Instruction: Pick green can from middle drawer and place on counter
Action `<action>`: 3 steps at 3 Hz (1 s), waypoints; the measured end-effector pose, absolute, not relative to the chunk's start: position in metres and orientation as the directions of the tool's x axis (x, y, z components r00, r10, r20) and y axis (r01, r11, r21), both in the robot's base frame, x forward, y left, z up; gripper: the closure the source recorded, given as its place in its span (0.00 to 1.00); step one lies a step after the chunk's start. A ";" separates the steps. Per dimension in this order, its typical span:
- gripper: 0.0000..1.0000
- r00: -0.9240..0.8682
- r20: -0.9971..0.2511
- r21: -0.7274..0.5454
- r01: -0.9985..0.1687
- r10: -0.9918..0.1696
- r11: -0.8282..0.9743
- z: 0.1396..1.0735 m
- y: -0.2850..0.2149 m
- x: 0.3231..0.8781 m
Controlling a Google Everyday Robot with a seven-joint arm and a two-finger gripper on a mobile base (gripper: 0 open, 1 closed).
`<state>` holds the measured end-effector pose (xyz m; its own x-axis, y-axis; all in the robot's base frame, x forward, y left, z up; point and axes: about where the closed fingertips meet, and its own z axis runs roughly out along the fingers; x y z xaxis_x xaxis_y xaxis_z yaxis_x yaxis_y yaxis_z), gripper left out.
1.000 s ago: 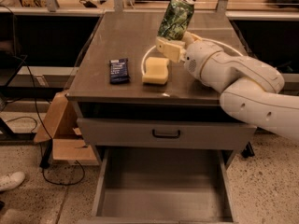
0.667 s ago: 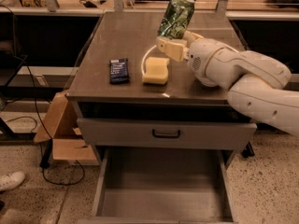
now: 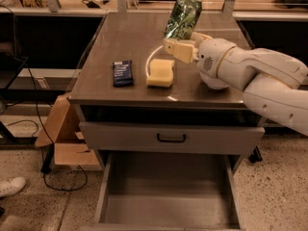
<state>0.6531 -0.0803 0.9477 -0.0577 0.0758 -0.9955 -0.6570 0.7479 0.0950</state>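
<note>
Centrally, the gripper (image 3: 182,39) sits over the back half of the counter (image 3: 126,36), closed on the lower end of the can (image 3: 183,14). One cream finger crosses in front of the can's base, and the other shows just behind it on the arm side.

**Key relation.** The can is in the grasp, so it stands up and away from the gripper, not beside it. Its long axis is tilted, with the silver top rim leaning toward the far right of the view and the base toward the near left. Setting it down would probably need the wrist to bring that axis upright over bare counter.

**Neighbours.**
- The sponge (image 3: 160,73) lies on the counter just in front of the gripper and apart from it.
- The packet (image 3: 122,72) lies further left, near the sponge.
- A thin bright ring (image 3: 150,63) of reflected light curves around the sponge's left side.

**Drawer.** The drawer (image 3: 168,198) is pulled out well below, under a closed drawer front (image 3: 120,136). The can is nowhere near it.

**Hidden or cut off.**
- The can's base is covered by the near finger, but it hangs clear of the counter.
- The far finger is mostly behind the can.
- The arm (image 3: 262,76) runs out of the picture at the right.
- The drawer's front edge is cut off at the bottom.
</note>
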 end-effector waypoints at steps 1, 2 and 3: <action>1.00 -0.065 -0.997 0.064 -0.651 0.029 0.757 0.946 -0.076 0.672; 1.00 -0.091 -0.996 0.067 -0.680 0.007 0.730 0.941 -0.073 0.700; 1.00 -0.105 -0.994 0.059 -0.710 -0.022 0.702 0.939 -0.065 0.721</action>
